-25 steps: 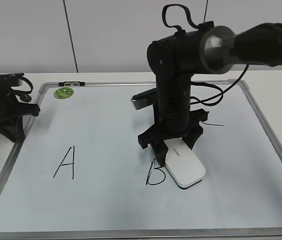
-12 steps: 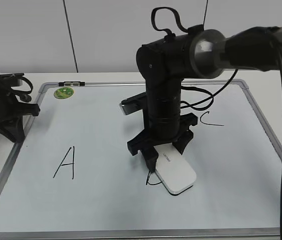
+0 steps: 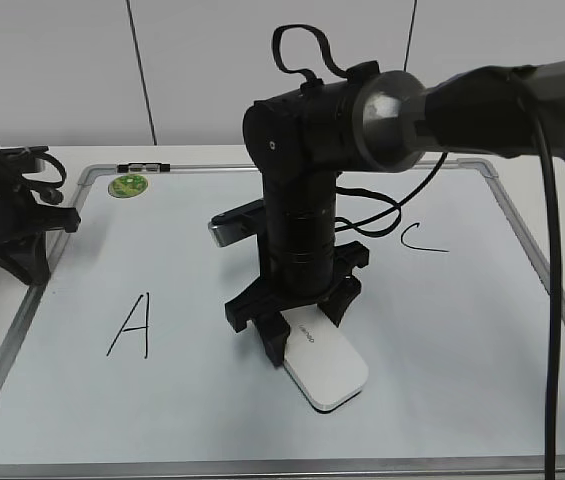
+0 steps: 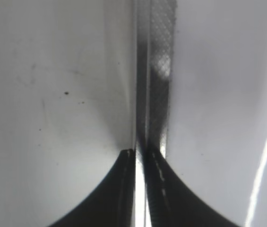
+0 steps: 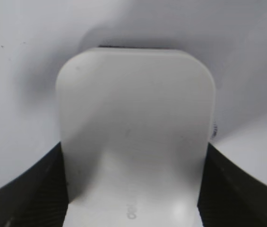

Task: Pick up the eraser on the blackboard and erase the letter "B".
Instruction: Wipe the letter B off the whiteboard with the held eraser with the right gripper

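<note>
At the lower middle of the exterior view the right gripper (image 3: 297,335) pressed the eraser (image 3: 324,366) flat on the blackboard (image 3: 482,330), its fingers closed on the block's two long sides – the right wrist view showed the white eraser (image 5: 135,137) filling the frame with a dark ridged finger (image 5: 24,189) tight against each flank. No stroke of the letter "B" could be seen anywhere: the spot between the letter A (image 3: 132,325) at lower left and the letter C (image 3: 420,238) at right of centre lay partly under the arm and eraser, and the bare board around them looked clean, so the pickup was done and the erasing was, as a judgement, finished or very nearly so – any remnant would be hidden beneath the block. What remained was probably a last check pass and setting the eraser down. The left gripper (image 3: 17,255) rested at the far left edge on the worktop (image 3: 52,165) by the board's frame, and its wrist view showed its fingers (image 4: 124,189) drawn together with only a sliver of light between them, holding nothing. A round green magnet (image 3: 128,185) sat at the board's upper left corner
</note>
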{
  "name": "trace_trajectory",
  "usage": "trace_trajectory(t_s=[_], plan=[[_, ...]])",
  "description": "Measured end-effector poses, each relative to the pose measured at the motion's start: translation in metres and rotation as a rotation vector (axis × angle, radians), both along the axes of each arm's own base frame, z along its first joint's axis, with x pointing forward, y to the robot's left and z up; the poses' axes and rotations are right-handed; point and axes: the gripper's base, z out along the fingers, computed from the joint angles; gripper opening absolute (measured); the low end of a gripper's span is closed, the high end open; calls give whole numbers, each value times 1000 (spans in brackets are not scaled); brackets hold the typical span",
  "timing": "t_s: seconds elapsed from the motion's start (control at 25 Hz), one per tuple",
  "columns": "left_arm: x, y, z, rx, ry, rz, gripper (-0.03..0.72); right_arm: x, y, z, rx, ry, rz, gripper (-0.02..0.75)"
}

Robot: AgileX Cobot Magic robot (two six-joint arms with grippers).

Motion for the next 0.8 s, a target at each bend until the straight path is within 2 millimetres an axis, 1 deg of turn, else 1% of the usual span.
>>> trace_trajectory(t_s=[0.8], plan=[[-1,1,0,14,7,-10,76,0,0,0,-63,-52,-41,520]])
